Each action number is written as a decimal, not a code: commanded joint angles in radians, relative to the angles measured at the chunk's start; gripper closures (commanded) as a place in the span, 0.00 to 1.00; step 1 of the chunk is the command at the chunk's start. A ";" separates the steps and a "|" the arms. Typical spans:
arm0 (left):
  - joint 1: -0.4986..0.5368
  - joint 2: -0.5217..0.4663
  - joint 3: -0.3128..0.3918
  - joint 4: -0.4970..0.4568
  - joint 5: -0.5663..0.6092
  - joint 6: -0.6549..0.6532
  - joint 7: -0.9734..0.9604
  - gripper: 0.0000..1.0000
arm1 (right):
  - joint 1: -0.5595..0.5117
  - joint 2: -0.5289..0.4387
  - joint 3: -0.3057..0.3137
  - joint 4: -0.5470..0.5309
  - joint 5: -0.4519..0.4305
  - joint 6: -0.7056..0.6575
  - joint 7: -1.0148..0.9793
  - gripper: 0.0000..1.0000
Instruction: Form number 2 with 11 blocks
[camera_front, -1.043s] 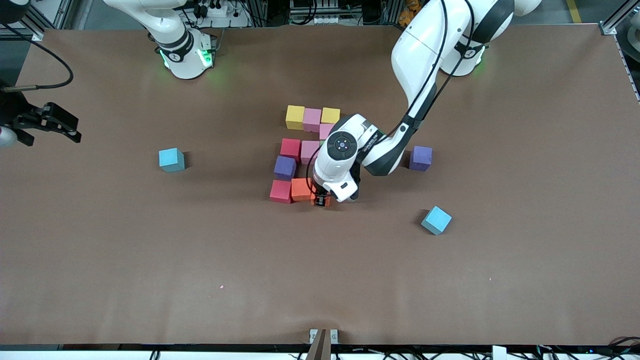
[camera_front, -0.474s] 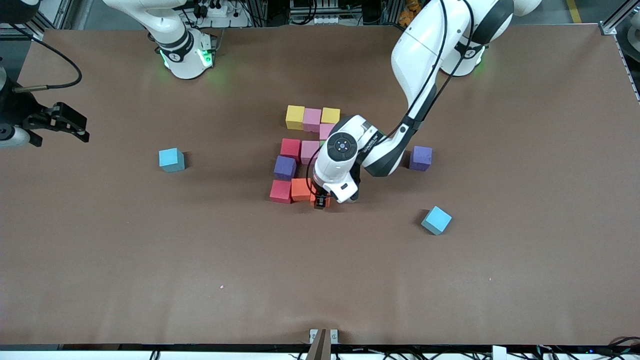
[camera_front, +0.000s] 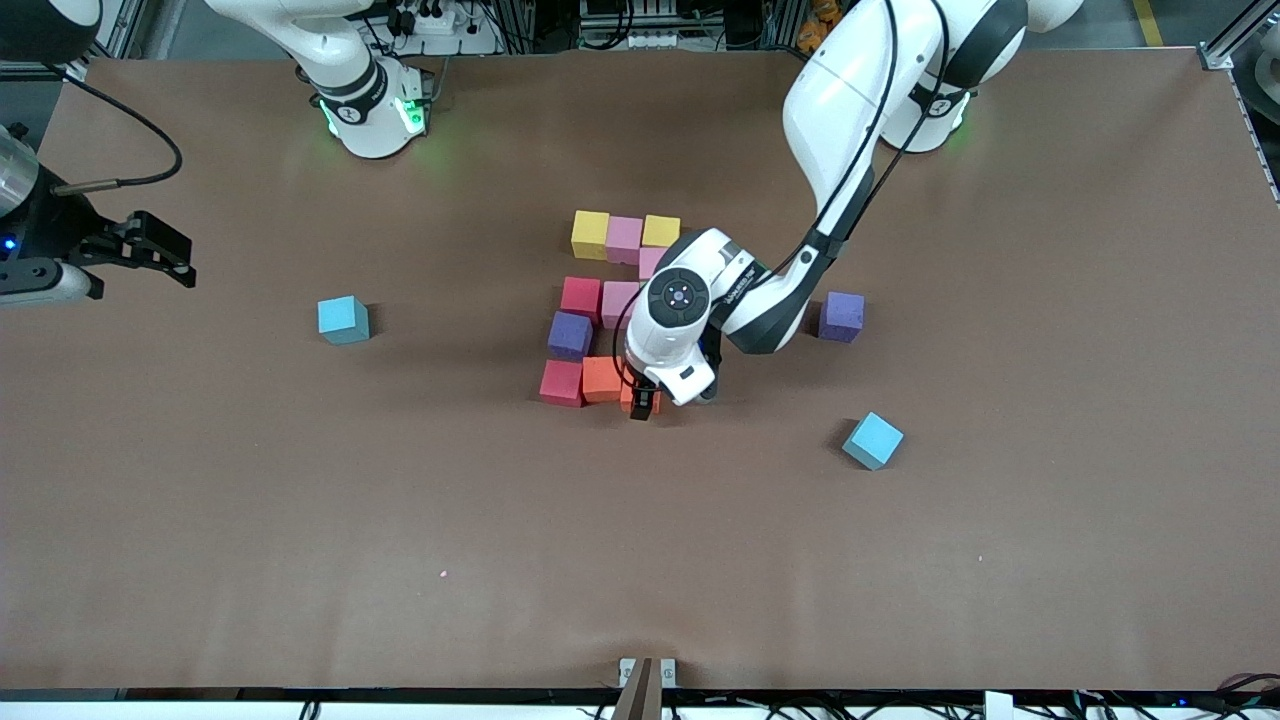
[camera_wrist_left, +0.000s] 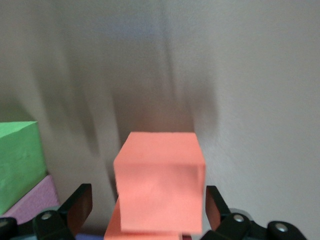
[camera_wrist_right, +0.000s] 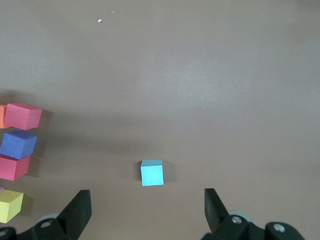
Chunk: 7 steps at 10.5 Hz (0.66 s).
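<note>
Left hand (camera_front: 645, 402) sits low at the corner of the block cluster nearest the front camera, toward the left arm's end of the desk (camera_front: 300, 520); its fingers (camera_wrist_left: 75, 207) are spread, released, with the orange block (camera_wrist_left: 161, 187) between them and a gap on each side; in the left wrist view a green block (camera_wrist_left: 17, 160) rests just beside a pink one (camera_wrist_left: 35, 202). That orange block adjoins a second orange block (camera_front: 601, 379), with a red block (camera_front: 561, 383) next in the same row; a purple block (camera_front: 570, 334) sits one row farther from the camera; then a red (camera_front: 580, 297) and a pink block (camera_front: 619, 300); farthest, a row of yellow (camera_front: 590, 234), pink (camera_front: 624, 239) and yellow (camera_front: 661, 230). Another purple block (camera_front: 842, 316) lies apart toward the left arm's end; two light-blue cubes (camera_front: 343, 320) (camera_front: 872, 440) lie well away from the cluster. Right hand (camera_front: 165, 260) waits over the desk's edge at the right arm's end, fingers (camera_wrist_right: 77, 212) spread wide, grasping nothing.
</note>
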 joint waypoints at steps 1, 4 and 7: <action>0.009 -0.103 0.010 -0.013 0.016 -0.091 0.031 0.00 | 0.000 -0.001 -0.003 -0.015 0.009 -0.003 -0.014 0.00; 0.085 -0.232 0.009 -0.017 0.019 -0.234 0.233 0.00 | 0.000 -0.007 -0.003 -0.010 0.009 0.000 -0.014 0.00; 0.144 -0.317 0.010 -0.019 0.032 -0.338 0.367 0.00 | -0.003 -0.014 -0.003 -0.010 0.009 -0.003 -0.014 0.00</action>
